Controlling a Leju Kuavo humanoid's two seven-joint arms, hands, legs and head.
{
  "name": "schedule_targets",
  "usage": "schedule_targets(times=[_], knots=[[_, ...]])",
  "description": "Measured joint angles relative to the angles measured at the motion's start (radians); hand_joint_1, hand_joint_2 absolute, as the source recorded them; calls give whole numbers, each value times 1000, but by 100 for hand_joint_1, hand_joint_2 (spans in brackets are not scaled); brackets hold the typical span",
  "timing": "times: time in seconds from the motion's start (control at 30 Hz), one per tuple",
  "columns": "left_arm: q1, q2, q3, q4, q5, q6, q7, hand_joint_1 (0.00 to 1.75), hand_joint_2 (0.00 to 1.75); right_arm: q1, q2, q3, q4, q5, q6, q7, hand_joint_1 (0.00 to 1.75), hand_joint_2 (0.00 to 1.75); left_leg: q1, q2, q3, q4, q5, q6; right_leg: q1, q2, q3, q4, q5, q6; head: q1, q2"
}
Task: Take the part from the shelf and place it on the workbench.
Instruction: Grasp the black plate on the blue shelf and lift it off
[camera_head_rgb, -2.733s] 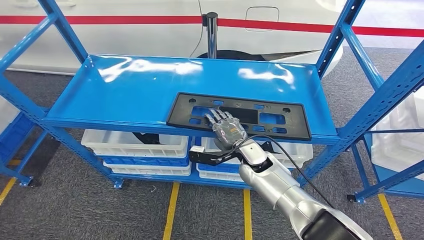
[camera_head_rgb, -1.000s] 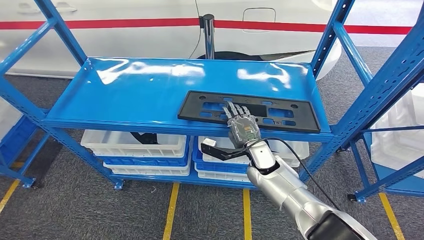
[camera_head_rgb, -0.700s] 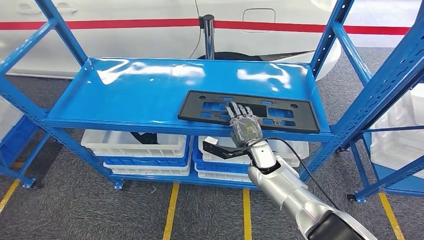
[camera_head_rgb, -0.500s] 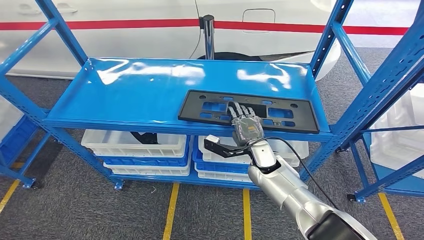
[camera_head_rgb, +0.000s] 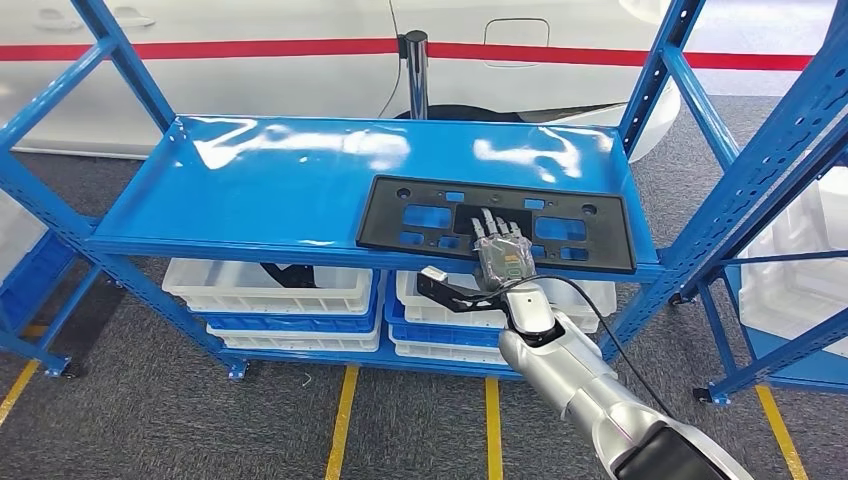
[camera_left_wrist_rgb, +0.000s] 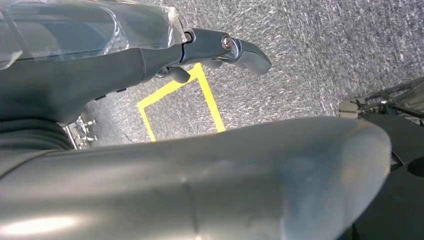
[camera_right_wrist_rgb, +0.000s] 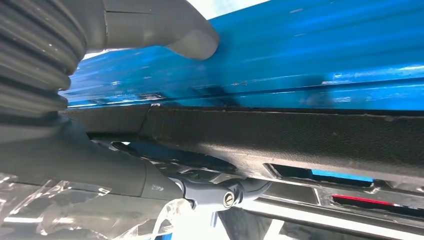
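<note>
Black part (camera_head_rgb: 497, 222) under right hand (camera_head_rgb: 499, 248)

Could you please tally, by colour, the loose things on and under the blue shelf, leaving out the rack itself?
Black: 2, the flat part on the shelf, with the right hand resting its fingers on it, and something dark in the top left bin below.
White: 4 bins in two stacks below, one stack at left and one at right.
Blue: 2 trays, one in each stack.
Total: 8

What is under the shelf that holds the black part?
Under the blue shelf, white bins sit on blue trays, with something dark in the left one. The right hand, resting on the part, and its arm cover some of the right bins.
</note>
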Motion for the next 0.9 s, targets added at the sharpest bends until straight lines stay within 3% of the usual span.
schedule_targets(times=[0.37, 0.5, 0.9], knots=[[0, 0, 0, 0, -5, -2, -9, 0, 0, 0, 1, -15, -3, 2, 11, 10, 175, 175, 1, 0, 2, 0, 0, 0, 1, 0, 0, 0, 0, -1, 0, 0], [0, 0, 0, 0, -6, 0, -29, 0, 175, -2, 2, -19, -7, 4, 11, 10, 175, 175, 1, 1, 2, -1, 1, -1, 1, 1, 1, 0, 1, -3, 0, 0], [0, 0, 1, 0, -9, 21, -48, 0, 175, -1, 0, -24, -34, 31, 8, 6, 175, 175, 2, 2, 2, -1, 3, -2, 1, 1, 0, 0, 3, -4, 0, 0]])
